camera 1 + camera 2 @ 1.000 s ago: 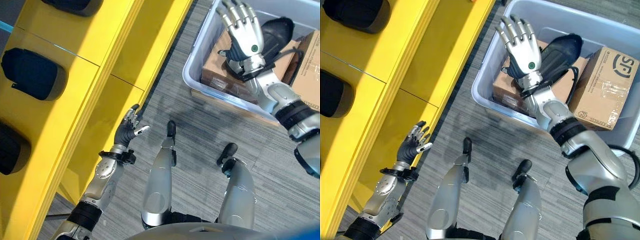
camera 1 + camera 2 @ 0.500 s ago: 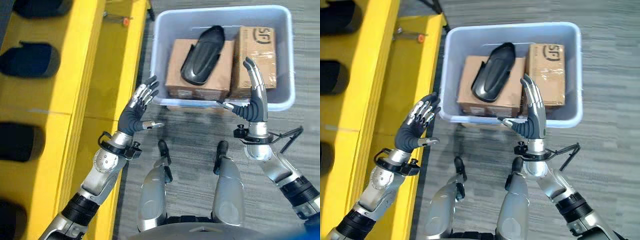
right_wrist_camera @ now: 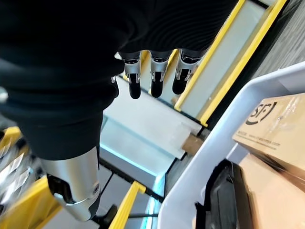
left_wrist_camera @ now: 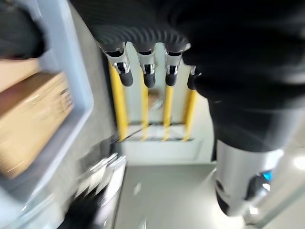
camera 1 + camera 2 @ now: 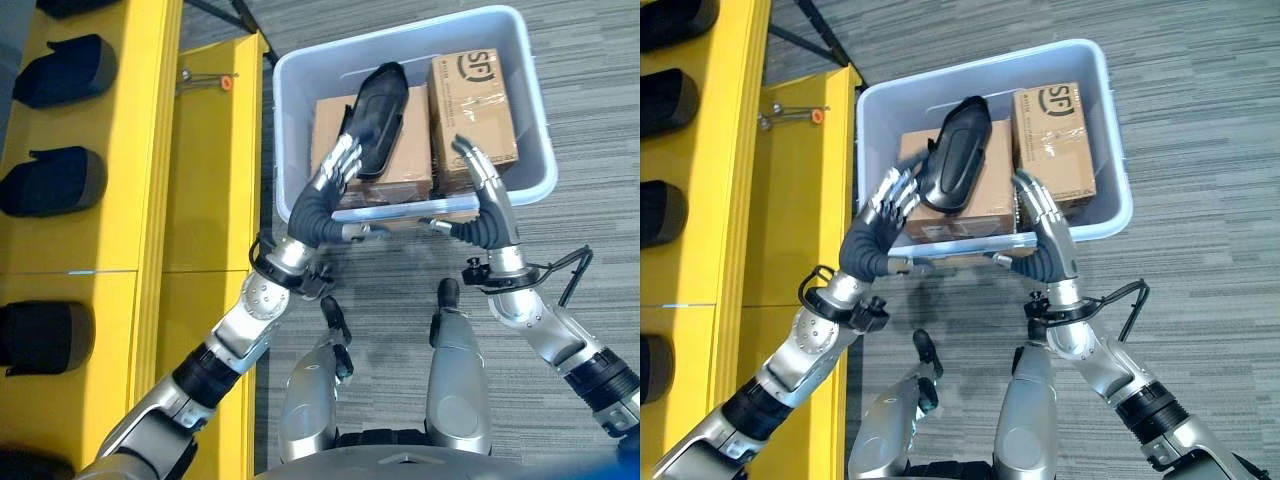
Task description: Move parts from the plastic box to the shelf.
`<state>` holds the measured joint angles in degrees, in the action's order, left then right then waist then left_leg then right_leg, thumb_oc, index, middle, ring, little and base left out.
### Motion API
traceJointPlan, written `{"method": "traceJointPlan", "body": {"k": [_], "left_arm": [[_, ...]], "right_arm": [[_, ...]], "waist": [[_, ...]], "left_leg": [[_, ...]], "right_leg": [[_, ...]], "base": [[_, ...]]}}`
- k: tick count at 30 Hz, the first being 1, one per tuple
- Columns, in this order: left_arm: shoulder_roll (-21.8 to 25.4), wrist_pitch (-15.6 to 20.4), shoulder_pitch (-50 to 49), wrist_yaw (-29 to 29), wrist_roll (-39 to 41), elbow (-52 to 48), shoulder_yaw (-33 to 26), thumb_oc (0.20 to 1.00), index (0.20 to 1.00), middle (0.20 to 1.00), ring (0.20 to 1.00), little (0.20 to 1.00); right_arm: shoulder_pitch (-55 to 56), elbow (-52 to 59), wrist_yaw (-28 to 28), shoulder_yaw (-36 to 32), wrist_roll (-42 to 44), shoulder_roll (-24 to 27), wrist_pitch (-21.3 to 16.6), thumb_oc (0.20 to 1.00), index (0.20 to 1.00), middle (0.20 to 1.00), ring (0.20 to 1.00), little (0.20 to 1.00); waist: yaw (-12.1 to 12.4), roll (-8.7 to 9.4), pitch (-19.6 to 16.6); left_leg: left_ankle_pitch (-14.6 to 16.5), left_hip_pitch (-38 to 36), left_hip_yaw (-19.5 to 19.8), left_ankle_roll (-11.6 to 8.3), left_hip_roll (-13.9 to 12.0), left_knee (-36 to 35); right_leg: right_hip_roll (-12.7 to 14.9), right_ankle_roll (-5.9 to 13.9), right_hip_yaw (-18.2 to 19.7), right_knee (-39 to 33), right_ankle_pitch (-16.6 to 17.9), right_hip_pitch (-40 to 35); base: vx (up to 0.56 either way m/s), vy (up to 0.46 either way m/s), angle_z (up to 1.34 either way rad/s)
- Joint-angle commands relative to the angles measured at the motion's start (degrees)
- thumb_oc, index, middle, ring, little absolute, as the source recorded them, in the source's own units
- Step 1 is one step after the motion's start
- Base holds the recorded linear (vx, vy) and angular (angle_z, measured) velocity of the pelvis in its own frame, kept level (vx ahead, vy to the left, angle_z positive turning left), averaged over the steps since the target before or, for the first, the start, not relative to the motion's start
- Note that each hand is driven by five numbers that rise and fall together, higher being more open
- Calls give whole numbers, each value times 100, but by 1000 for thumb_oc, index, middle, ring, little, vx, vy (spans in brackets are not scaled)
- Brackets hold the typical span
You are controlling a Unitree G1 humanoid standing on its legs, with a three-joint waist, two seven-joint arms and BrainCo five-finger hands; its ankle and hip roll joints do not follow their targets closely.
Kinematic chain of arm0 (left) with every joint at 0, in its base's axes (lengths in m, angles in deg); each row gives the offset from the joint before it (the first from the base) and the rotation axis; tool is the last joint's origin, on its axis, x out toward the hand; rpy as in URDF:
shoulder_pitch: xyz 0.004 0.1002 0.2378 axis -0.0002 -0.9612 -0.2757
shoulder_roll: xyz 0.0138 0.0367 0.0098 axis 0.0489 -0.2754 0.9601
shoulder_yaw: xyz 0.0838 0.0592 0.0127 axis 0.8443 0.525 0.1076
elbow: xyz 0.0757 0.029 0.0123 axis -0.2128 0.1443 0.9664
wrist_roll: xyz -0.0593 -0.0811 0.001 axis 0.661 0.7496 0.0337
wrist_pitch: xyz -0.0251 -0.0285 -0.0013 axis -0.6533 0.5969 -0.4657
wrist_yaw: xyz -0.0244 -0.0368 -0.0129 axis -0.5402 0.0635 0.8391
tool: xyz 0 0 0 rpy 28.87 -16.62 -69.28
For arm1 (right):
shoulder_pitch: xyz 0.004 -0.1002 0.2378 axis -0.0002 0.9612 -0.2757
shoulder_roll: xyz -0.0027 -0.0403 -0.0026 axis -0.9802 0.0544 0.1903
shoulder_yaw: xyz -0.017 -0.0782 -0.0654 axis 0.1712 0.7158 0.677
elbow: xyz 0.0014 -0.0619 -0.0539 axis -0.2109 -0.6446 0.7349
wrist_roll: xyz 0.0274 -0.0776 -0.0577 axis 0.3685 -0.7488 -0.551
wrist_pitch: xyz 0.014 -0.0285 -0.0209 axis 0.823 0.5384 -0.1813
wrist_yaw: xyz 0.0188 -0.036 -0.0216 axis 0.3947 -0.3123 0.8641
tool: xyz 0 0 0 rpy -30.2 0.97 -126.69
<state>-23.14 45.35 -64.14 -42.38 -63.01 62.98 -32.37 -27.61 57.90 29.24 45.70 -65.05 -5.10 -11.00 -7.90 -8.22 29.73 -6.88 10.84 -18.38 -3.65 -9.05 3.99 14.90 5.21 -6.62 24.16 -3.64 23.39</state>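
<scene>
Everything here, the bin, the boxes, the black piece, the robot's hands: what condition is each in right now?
Pale blue plastic box: lidless, on the floor.
Black curved plastic part: lying on the left brown cardboard box, not held.
Left hand: open, at the box's near rim.
Right hand: open, empty.
Yellow shelf: holds dark parts.

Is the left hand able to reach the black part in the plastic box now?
Probably yes: the open left hand is at the plastic box rim beside the black part, which lies uncovered on top of a cardboard box.
</scene>
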Motion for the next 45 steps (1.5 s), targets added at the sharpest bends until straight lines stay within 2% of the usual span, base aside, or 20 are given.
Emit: {"method": "traceJointPlan", "body": {"k": [1,2,3,5,6,8,9,10,13,18,22,27,29,30,32,34,36,42,44,45], "left_arm": [[122,37,32,1271,-890,-167,-655,1000,1000,1000,1000,1000],[111,-74,79,1312,-945,-142,-708,1000,1000,1000,1000,1000],[36,-406,265,1411,-840,16,-855,1000,1000,1000,1000,1000],[38,-676,492,1682,-923,246,-969,1000,1000,1000,1000,1000],[-27,-911,732,2068,-1177,581,-1109,1000,1000,1000,1000,1000],[-30,-937,806,2304,-1204,683,-1203,1000,1000,1000,1000,1000],[-27,-858,865,2645,-1336,796,-1313,1000,1000,1000,1000,1000],[-2,-964,1002,2954,-1306,977,-1481,1000,1000,1000,1000,1000],[17,-1193,1341,3119,-1246,1507,-1628,1000,1000,1000,1000,1000],[66,-1433,1714,3044,-1097,2032,-1727,1000,1000,1000,1000,1000],[113,-1617,1992,3200,-1119,2455,-1759,1000,1000,1000,1000,1000],[201,-1657,2399,4022,-1102,3259,-2030,1000,1000,1000,1000,1000],[171,-1283,2458,4359,-946,3488,-2131,1000,1000,1000,1000,1000],[29,-1032,2375,4504,-967,3579,-2311,1000,1000,1000,1000,1000],[-127,-1096,2164,4904,-1226,3624,-2404,1000,1000,1000,1000,1000],[-178,-1111,2128,4915,-1251,3703,-2439,1000,1000,1000,1000,1000],[-163,-1367,2153,4676,-1222,3883,-2467,1000,1000,1000,1000,1000],[-34,-1350,2300,4582,-824,4392,-2465,1000,1000,1000,1000,1000],[31,-1698,2305,4199,-820,4543,-2356,1000,1000,1000,1000,1000],[50,-1752,2312,4130,-811,4589,-2325,1000,1000,1000,1000,1000]], "right_arm": [[-223,193,-5,-101,103,-295,18,1000,1000,1000,1000,1000],[-226,194,25,-105,148,-313,24,1000,1000,1000,1000,1000],[-246,270,176,-114,261,-340,85,1000,1000,1000,1000,1000],[-257,368,381,-144,343,-368,158,1000,1000,1000,1000,1000],[-264,425,563,-191,308,-389,277,1000,1000,1000,1000,1000],[-244,428,655,-222,306,-393,282,1000,1000,1000,1000,1000],[-220,421,722,-253,325,-401,298,1000,1000,1000,1000,1000],[-195,428,786,-294,314,-398,286,1000,1000,1000,1000,1000],[-147,467,792,-393,282,-424,342,1000,1000,1000,1000,1000],[21,481,696,-645,251,-426,451,1000,1000,1000,1000,1000],[244,451,550,-883,112,-385,329,1000,1000,1000,1000,1000],[665,382,-47,-1383,-174,-285,330,1000,1000,1000,1000,1000],[767,315,-324,-1470,-172,-307,420,1000,1000,1000,1000,1000],[799,84,-551,-1522,154,-356,445,1000,1000,1000,1000,1000],[852,-107,-740,-1592,133,-436,375,1000,1000,1000,1000,1000],[849,-134,-756,-1572,155,-474,410,1000,1000,1000,1000,1000],[807,-153,-780,-1546,235,-503,495,1000,1000,1000,1000,1000],[682,-247,-815,-1484,355,-492,657,1000,1000,1000,1000,1000],[649,-331,-855,-1474,388,-479,683,1000,1000,1000,1000,1000],[649,-338,-865,-1478,392,-467,698,1000,1000,1000,1000,1000]], "waist": [[-39,401,-15],[-48,420,-26],[-107,459,-45],[-196,497,-41],[-318,536,-11],[-355,554,6],[-383,575,6],[-450,640,3],[-614,723,6],[-772,780,6],[-894,823,6],[-1027,954,6],[-1034,1000,6],[-990,1021,6],[-918,1080,6],[-906,1082,6],[-876,1097,6],[-871,1089,6],[-872,1121,6],[-877,1127,6]], "left_leg": [[711,2,513,105,-96,476],[707,12,516,98,-107,480],[698,32,501,70,-127,492],[693,38,415,40,-170,507],[704,69,222,-2,-240,547],[702,79,74,-24,-292,556],[710,74,-83,-50,-335,551],[832,57,-187,-145,-377,571],[808,260,-358,-193,-478,626],[740,497,-514,-232,-538,669],[746,670,-611,-239,-573,758],[826,989,-659,-250,-604,921],[886,1057,-655,-226,-599,942],[956,1156,-618,-208,-565,963],[982,1286,-518,-181,-547,1017],[1006,1315,-500,-167,-533,1038],[999,1373,-472,-161,-540,1070],[1010,1488,-486,-178,-557,1134],[1012,1547,-475,-179,-570,1185],[1023,1566,-480,-179,-574,1204]], "right_leg": [[-390,-276,-76,-94,-493,-465],[-402,-277,-77,-102,-481,-450],[-430,-268,-64,-176,-427,-418],[-421,-237,-44,-267,-335,-375],[-393,-193,-47,-414,-223,-315],[-350,-168,-109,-458,-172,-269],[-317,-141,-163,-497,-126,-206],[-317,-57,-183,-598,-143,-157],[-365,-18,-63,-780,-8,83],[-375,17,35,-944,122,326],[-383,25,120,-971,177,521],[-427,26,194,-979,202,830],[-418,39,181,-998,226,892],[-420,53,179,-985,210,948],[-427,28,118,-918,175,998],[-424,28,110,-901,155,1002],[-406,24,67,-895,162,1021],[-388,-5,27,-830,122,1121],[-392,-9,17,-833,142,1157],[-393,-8,19,-836,150,1174]], "base": [[4,-99,-6],[6,-83,-8],[18,-48,-9],[48,23,-9],[62,83,-13],[59,101,-39],[123,129,-63],[107,102,-66],[10,39,-56],[-19,31,-21],[-14,37,-10],[-36,-3,-13],[-54,-63,-8],[-70,-121,-2],[-63,-131,7],[-25,-50,7],[-22,-39,3],[-5,12,7],[0,0,0],[0,0,0]]}}
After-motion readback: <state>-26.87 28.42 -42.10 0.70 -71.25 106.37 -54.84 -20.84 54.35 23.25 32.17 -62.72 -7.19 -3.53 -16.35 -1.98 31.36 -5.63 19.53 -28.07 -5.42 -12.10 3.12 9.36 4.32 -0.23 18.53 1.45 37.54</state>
